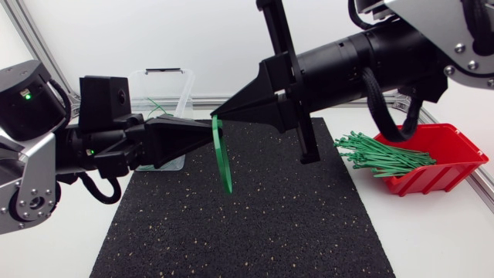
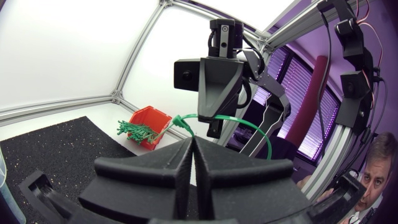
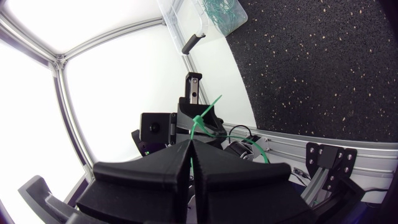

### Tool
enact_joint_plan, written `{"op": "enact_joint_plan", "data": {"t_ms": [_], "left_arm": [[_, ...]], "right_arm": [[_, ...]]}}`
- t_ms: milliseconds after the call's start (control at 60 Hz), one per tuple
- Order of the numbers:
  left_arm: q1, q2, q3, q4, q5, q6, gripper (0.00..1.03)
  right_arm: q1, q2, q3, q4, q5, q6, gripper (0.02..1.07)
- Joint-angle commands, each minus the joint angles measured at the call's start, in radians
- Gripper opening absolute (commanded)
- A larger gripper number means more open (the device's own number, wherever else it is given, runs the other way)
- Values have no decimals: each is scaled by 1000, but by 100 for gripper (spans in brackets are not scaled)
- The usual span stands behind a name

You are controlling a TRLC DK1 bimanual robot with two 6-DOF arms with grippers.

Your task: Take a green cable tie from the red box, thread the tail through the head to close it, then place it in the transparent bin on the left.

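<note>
- White tabletop (image 1: 432, 232) carries a black speckled mat (image 1: 255, 232), which lies under both grippers.
- Right arm (image 1: 363, 54) comes in from the right side and reaches past the middle of the mat. Left arm (image 1: 31, 147) comes in from the left side and points toward it.
- Red box (image 1: 451, 166) sits behind the right arm, well away from both gripper tips, at the mat's edge. A bundle of green ties (image 1: 378, 153) spills over the box's wall toward the mat.
- Transparent bin (image 1: 181, 85) stands just behind and beside the left gripper, partly hidden by it. The right wrist view shows green ties already lying inside.
- Right gripper (image 1: 220, 114) has its wedge fingers pressed together on the top of the green cable tie, tip to tip with the other gripper.
- Left gripper (image 1: 207, 133) is likewise closed, pinching the same tie just below the right gripper's tip.
- Green cable tie (image 1: 225, 162) is held above the mat between the two meeting tips. It hangs down from them as a narrow curved loop that does not touch the mat. Its head sticks out beside the right gripper's tip in the left wrist view.
</note>
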Motion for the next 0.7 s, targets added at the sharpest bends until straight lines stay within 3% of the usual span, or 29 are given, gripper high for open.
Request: {"op": "enact_joint_plan", "data": {"t_ms": [0,400,483,600,683], "left_arm": [[-11,-35,-18,24,17,5,4],[-11,-42,-24,26,15,8,4],[-9,-42,-24,26,11,8,4],[-1,-39,-21,24,9,8,4],[6,-38,-21,26,9,10,4]], "right_arm": [[-20,31,-21,-1,37,33,7],[-20,30,-16,1,38,21,11],[-18,25,-13,1,38,13,22],[-18,16,-12,-1,41,6,23],[-18,1,-12,-1,41,-2,35]]}}
